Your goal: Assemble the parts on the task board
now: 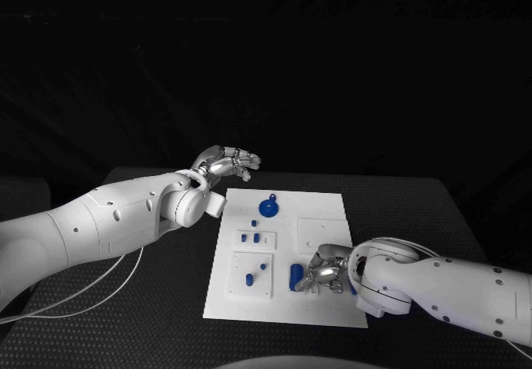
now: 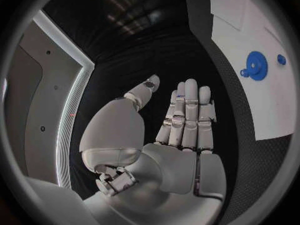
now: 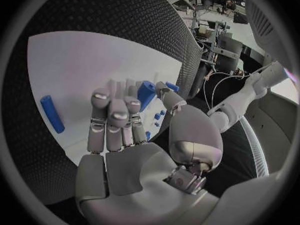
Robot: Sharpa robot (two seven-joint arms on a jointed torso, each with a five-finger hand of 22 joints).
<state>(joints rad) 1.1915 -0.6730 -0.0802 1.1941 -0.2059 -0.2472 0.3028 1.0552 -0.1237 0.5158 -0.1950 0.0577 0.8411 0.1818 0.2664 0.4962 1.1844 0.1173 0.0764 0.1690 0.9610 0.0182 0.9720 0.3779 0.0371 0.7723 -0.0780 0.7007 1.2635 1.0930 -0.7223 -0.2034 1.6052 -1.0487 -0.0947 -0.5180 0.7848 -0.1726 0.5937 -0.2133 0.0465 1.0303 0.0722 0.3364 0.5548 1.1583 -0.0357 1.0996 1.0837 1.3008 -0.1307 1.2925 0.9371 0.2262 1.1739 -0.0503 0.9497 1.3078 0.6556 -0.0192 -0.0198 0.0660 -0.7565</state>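
Head view: the left arm enters from the left edge and runs up toward the middle of the frame; the left hand (image 1: 230,163) sits just above the upper left corner of the task board (image 1: 321,311), over the black table (image 1: 410,207), with its fingers curled loosely and nothing in them. In the left wrist view the left hand (image 2: 181,130) shows its fingers straight and side by side, thumb set apart, palm bare, so it reads as spread and holding nothing. The right arm enters from the lower right; the right hand (image 1: 329,270) lies low over the lower right part of the board, fingers bent down toward the surface. In the right wrist view the right hand (image 3: 125,130) has its fingers bent over a chunky blue block (image 3: 145,93) that lies just past the fingertips; whether the fingers touch or pinch it cannot be told. The board is a white rectangular plate, long axis running up the frame, with raised white square panels on it. A blue gear with a small knob (image 1: 268,206) lies near the upper middle of the board, well apart from both hands; it appears in the left wrist view too (image 2: 254,65). Small blue pegs (image 1: 255,236) stand in the left-hand panels. A long blue bar (image 1: 296,277) lies just left of the right hand; in the right wrist view it lies flat on the white plate (image 3: 52,113).
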